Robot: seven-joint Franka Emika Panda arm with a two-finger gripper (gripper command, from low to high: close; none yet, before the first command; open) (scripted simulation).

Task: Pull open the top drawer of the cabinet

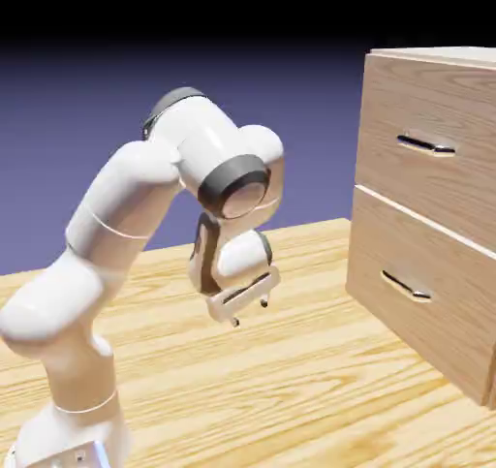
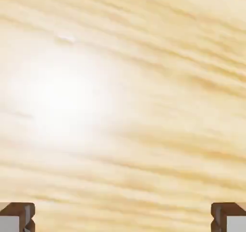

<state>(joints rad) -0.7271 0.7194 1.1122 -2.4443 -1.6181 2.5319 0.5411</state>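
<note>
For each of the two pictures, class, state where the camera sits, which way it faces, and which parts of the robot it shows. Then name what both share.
Exterior view: beside the robot, facing the cabinet and its top drawer; shows the whole arm and open claw.
Hand view: on the hand, facing the table; shows only two fingertips.
Shared: the wood-grain table and the claw.

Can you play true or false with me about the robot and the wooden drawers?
1. The end effector is holding the top drawer's handle. False: it hangs open above the table, well away from the cabinet.
2. The top drawer is shut. True.
3. The cabinet has three drawers. False: two, and the lower drawer is shut too.
4. The hand view shows only light wood grain between the fingertips. True.
</note>
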